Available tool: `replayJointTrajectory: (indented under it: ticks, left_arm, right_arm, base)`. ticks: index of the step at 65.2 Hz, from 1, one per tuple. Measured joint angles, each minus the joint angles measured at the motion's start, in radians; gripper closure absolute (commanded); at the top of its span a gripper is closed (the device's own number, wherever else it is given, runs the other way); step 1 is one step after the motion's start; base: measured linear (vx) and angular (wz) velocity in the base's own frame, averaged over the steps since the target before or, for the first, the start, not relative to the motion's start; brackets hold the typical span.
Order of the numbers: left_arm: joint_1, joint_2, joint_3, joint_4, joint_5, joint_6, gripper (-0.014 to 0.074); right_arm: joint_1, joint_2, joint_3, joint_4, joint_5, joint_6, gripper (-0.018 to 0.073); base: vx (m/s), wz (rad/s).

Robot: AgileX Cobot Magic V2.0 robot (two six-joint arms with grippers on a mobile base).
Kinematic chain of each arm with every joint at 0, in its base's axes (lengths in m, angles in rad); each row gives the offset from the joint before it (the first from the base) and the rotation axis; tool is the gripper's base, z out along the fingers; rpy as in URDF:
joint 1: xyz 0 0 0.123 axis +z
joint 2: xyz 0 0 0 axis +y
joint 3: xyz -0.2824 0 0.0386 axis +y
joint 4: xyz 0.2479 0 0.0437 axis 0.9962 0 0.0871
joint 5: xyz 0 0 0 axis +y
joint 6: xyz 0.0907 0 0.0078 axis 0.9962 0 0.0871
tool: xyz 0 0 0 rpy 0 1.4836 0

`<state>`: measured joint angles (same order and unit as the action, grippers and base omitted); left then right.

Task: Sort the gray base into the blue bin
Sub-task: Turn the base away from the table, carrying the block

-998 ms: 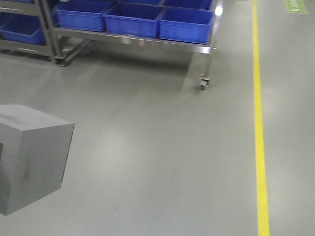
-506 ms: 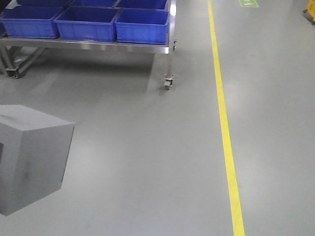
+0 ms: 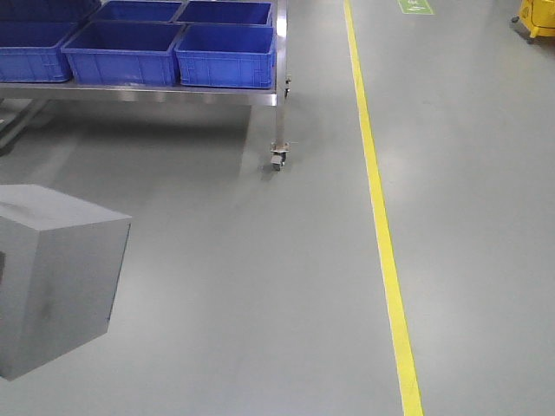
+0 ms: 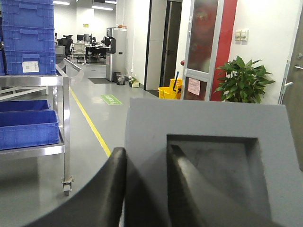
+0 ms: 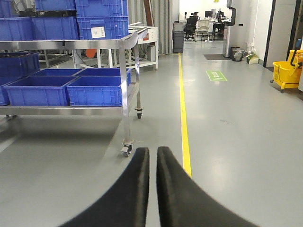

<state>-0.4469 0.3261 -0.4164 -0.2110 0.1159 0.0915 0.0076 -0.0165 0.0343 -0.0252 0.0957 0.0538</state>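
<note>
Gray base (image 4: 203, 127) fills the left wrist view, its square recess with the darker floor turned toward the camera. The left gripper (image 4: 147, 189) is clamped on it. 1 black finger (image 4: 106, 189) lies against the block's outer left side and the other sits inside the recess, so the block's wall is pinched between the 2. In the front view the gray base (image 3: 52, 269) hangs at the lower left of the frame, above the gray floor (image 3: 260, 286) and well apart from the bins.

The right gripper (image 5: 152, 153) holds nothing. Its 2 black fingers (image 5: 132, 189) are drawn together with only a thin slit between them, above the floor.

A steel cart (image 3: 173, 94) on casters stands at the upper left of the front view. The blue bin (image 3: 225, 65) sits open-topped at the right end of its lower shelf, with other blue bins (image 3: 121, 56) just beside it to the left. The right wrist view shows blue crates (image 5: 102, 19) on the cart's top shelf. A yellow line (image 3: 381, 243) runs along the floor to the right of the cart, and a yellow mop bucket (image 3: 538, 17) stands at the far upper right.
</note>
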Motion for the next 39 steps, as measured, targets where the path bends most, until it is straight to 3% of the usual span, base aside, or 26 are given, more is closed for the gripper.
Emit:
replayJointTrajectory:
  ticks: [39]
  left_arm:
    - [0.000, 0.000, 0.000, 0.000, 0.000, 0.000, 0.0601]
  right_arm:
    - [0.000, 0.000, 0.000, 0.000, 0.000, 0.000, 0.0564]
  base:
    - [0.30, 0.00]
